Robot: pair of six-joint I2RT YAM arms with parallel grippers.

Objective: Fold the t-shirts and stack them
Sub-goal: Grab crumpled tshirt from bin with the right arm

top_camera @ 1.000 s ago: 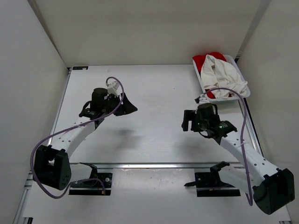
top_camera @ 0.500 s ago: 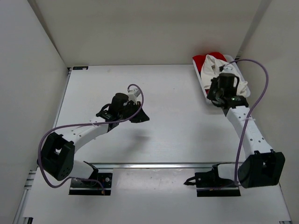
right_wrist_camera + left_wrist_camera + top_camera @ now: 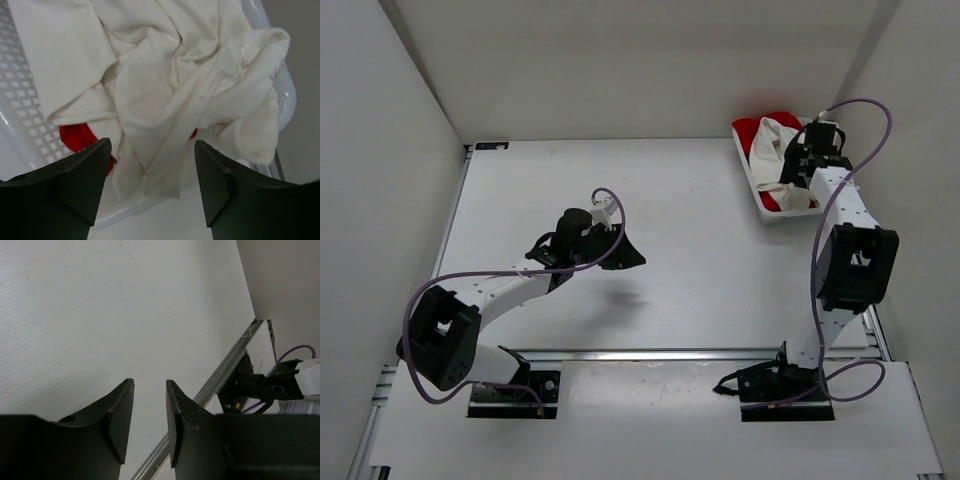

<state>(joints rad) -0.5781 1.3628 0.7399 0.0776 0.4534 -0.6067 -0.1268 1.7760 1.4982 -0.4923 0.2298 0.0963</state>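
At the far right corner of the table [image 3: 690,270], the right gripper [image 3: 152,150] hung just above the white mesh basket [image 3: 20,110], its two fingers spread wide and gripping nothing. Directly below and between them lay the crumpled cream-white t-shirt [image 3: 165,75], heaped in the basket; whether the fingertips touched the cloth could not be told. A red t-shirt [image 3: 75,137] peeked out from beneath it. Well apart, the left gripper [image 3: 150,390] hovered over the table, jaws narrowly parted and empty.
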